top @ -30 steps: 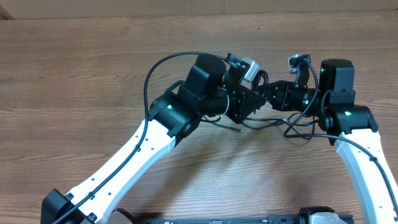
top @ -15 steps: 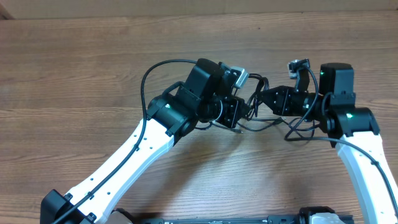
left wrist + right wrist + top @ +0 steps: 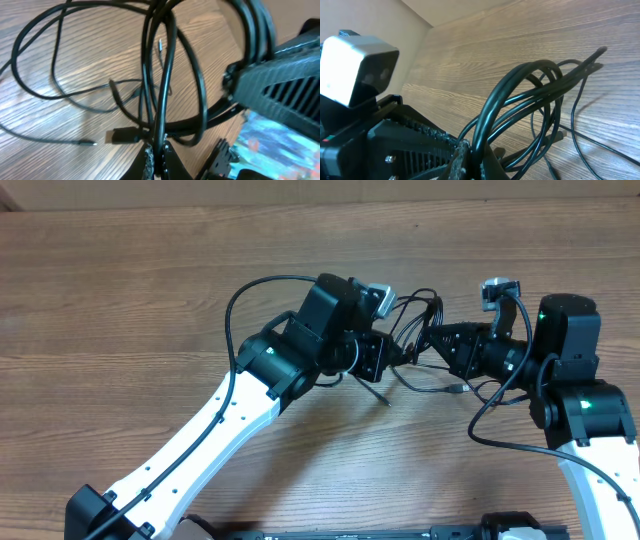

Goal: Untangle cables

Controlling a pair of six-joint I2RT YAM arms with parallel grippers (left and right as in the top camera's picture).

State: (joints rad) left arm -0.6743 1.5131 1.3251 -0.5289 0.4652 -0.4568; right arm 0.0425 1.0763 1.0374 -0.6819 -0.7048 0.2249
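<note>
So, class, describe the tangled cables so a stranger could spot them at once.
On the wooden table, find where the left gripper and right gripper meet tip to tip. The cables loop out between them, pinched by both. They are thinner than the black lead arching off the left arm.

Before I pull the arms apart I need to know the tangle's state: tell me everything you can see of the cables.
The cables are several thin, glossy black cords, rubbery-looking, gathered in overlapping loops between the two arms. The left end effector and the right end effector are each shut on strands, with the loops raised off the wooden table. Loose tails trail onto the wood and end in small plugs, one of them light-tipped. Strands cross one another, so the bundle looks tangled.
</note>
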